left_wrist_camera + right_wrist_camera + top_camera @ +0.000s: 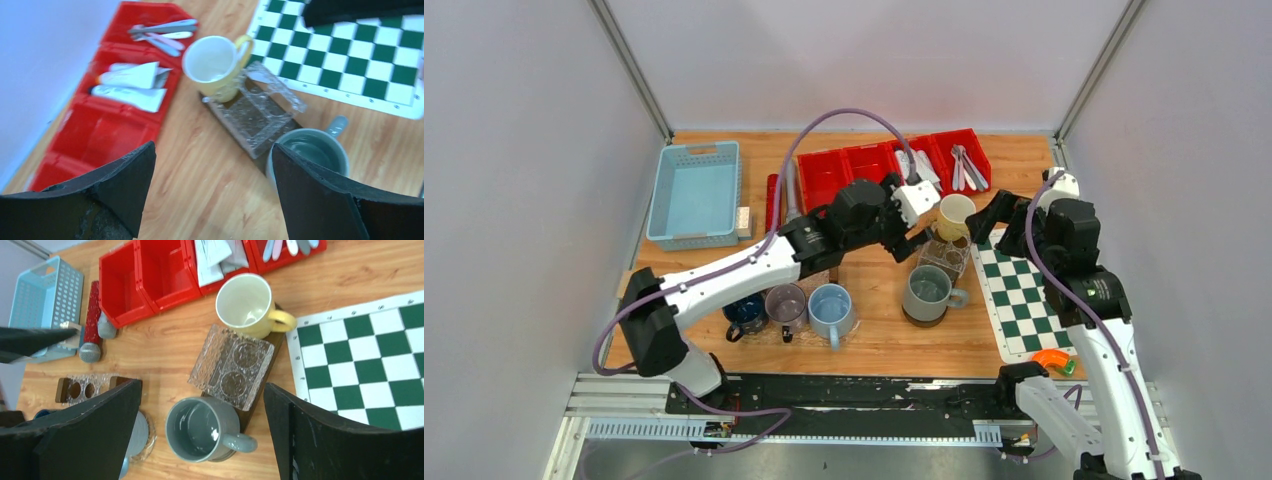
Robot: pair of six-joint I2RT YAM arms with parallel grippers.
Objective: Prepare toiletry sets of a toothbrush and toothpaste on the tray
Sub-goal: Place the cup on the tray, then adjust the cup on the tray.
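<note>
Both jaws wide, empty | tray (232, 367) between yellow mug (247, 302) and grey mug (197, 427) (open tabletop (165, 360) beside it)

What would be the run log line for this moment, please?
left gripper: open, empty | right gripper: open, empty | toothpaste tubes, toothbrushes: in red bins | tray: no set yet

Glossy red plastic bins (165, 275), a knobbly clear tray (231, 366), a shiny glazed yellow mug (245, 300) and a perforated pale blue plastic basket (67, 290) on a smooth, grained wooden table (165, 355)
</note>
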